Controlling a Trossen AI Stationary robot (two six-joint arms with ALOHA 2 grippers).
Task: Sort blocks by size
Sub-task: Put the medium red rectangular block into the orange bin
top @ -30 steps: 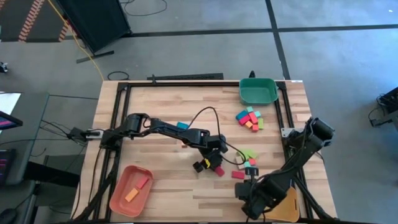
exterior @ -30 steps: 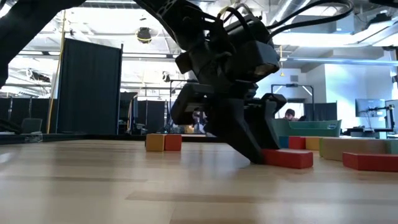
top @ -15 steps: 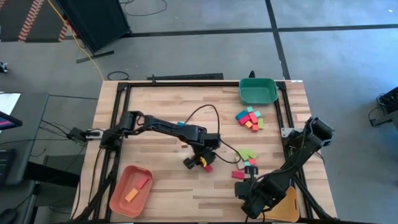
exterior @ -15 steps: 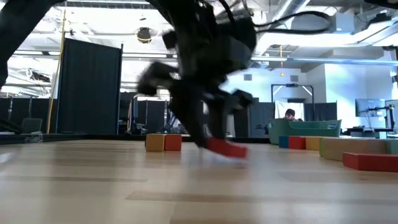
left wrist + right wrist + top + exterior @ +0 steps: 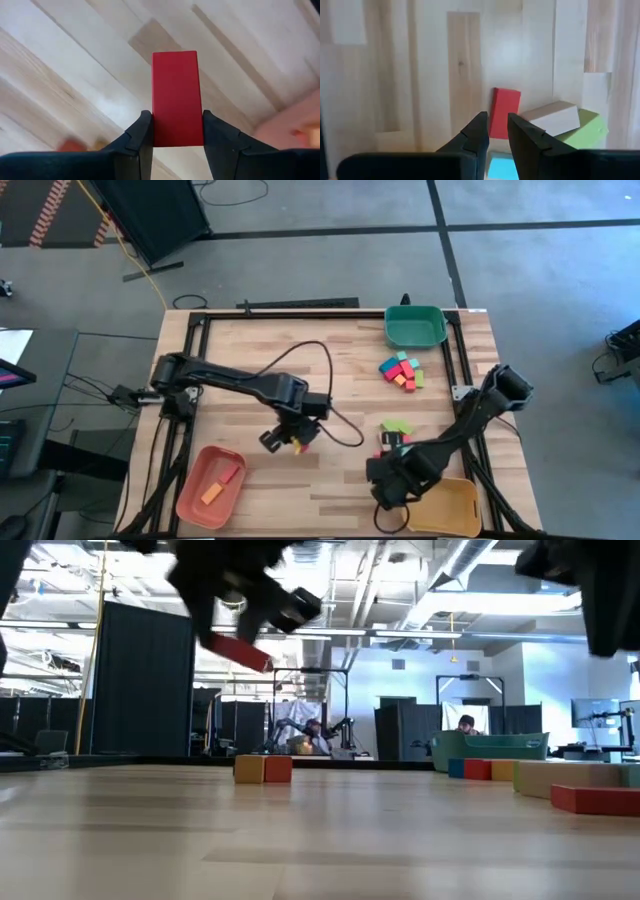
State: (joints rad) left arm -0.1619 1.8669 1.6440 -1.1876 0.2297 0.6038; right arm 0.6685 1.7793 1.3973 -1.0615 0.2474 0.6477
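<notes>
Above the tabletop (image 5: pixel 240 350), the left gripper (image 5: pixel 285 442) carries a red bar (image 5: pixel 175 97) toward the salmon tray (image 5: pixel 195 505); its jaws are clamped on the bar's near end, with the rest sticking out forward. I think the next move is to release it over this tray. The right gripper (image 5: pixel 385 480), far from the tray, waits with nearly closed, empty jaws beside other blocks (image 5: pixel 395 432).

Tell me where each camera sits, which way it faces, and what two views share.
High: overhead, straight down on table, both arms.
Low: table height, level into room; left claw aloft.
Left wrist: past its fingers gripping red block, also in low view.
Right wrist: past shut right claw at blocks.
</notes>
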